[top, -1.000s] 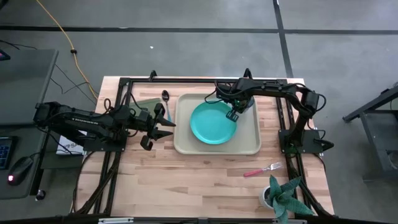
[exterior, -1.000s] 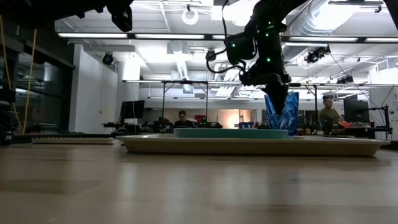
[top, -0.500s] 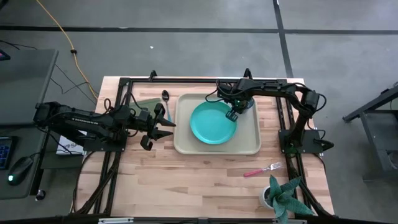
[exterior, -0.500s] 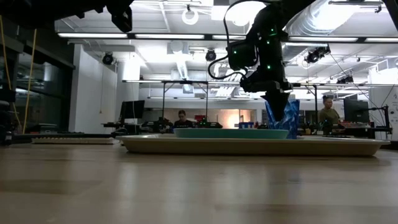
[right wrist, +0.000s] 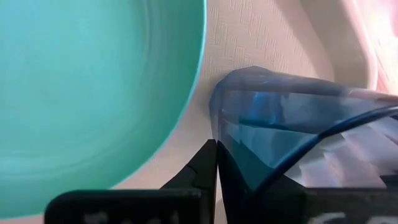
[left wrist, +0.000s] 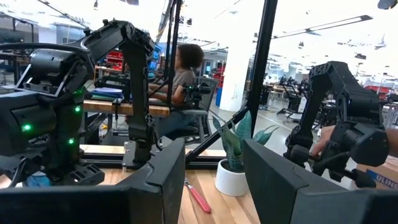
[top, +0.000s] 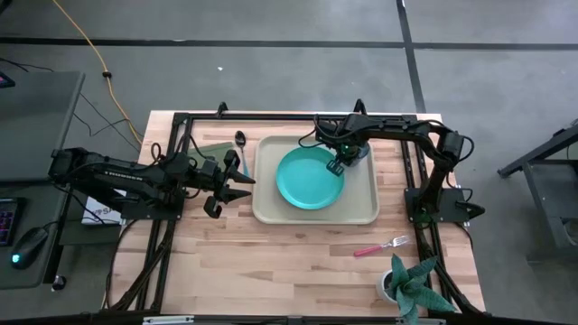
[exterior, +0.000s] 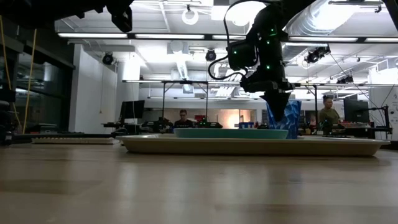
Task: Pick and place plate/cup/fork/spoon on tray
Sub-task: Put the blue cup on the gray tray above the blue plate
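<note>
**Right claw pinching the cup on the tray, beside the plate**

High view: The beige tray (top: 361, 206) lies at the middle of the wooden desk (top: 289, 262) with the turquoise plate (top: 310, 178) inside it. The right claw (top: 338, 163) reaches in from the far right corner of the tray and is at the blue cup (top: 356, 152), which sits just beside the plate's far right edge. The left claw (top: 233, 186) waits off the tray's left side with its fingers spread and nothing between them. The spoon (top: 241, 144) lies on the desk near the tray's far left corner, next to an olive-green rectangle (top: 209, 152). The fork (top: 381, 246) lies on the desk in front of the tray, well apart from it, near a potted plant (top: 408, 283).

Low view: The cup (exterior: 288, 119) stands on the tray (exterior: 261, 145) at the right end of the plate (exterior: 230, 132), with the right claw (exterior: 278, 107) coming down onto it from above. People sit in the room behind the desk.

Left wrist view: The left claw's dark fingers (left wrist: 163, 180) stand apart and hold nothing. Beyond them show the fork's red handle (left wrist: 198, 199) and the white pot of the plant (left wrist: 233, 177).

Right wrist view: The right claw's finger (right wrist: 202, 171) presses against the translucent wall of the cup (right wrist: 280, 134), pinching it. The cup rests on the tray floor (right wrist: 249, 37), just beside the plate rim (right wrist: 196, 74).
</note>
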`<state>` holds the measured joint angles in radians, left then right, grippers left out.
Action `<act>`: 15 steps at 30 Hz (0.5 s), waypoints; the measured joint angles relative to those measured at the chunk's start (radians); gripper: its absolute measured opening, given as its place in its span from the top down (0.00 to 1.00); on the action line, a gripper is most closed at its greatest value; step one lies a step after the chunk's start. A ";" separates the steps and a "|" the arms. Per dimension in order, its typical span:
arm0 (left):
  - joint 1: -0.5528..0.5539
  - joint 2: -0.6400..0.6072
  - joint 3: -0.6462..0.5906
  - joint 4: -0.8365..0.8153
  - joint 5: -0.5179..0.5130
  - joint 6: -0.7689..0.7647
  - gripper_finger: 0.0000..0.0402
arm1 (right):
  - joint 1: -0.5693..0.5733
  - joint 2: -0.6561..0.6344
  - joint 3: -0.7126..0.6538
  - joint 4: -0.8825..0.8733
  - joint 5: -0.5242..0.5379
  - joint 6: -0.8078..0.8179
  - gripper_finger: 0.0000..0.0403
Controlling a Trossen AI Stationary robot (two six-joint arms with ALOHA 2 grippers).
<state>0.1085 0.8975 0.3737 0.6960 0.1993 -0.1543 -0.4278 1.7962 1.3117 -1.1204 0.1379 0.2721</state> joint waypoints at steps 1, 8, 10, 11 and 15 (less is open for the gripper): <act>0.000 0.000 0.000 0.000 0.000 0.000 0.65 | 0.000 0.000 0.000 -0.002 0.000 0.001 0.96; 0.000 0.000 0.000 0.000 0.000 0.000 0.65 | 0.000 0.000 0.000 -0.001 -0.038 0.025 0.94; 0.000 0.000 0.000 0.001 0.000 0.000 0.65 | 0.000 0.000 0.000 -0.001 -0.036 0.027 0.91; 0.000 0.000 0.000 0.001 0.000 0.000 0.65 | 0.000 0.000 0.000 -0.001 -0.034 0.027 0.89; 0.000 0.000 0.000 0.001 0.000 0.000 0.65 | 0.000 0.000 0.000 0.000 -0.007 0.035 0.80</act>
<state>0.1085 0.8978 0.3737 0.6968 0.1989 -0.1543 -0.4278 1.7962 1.3117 -1.1202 0.1304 0.3073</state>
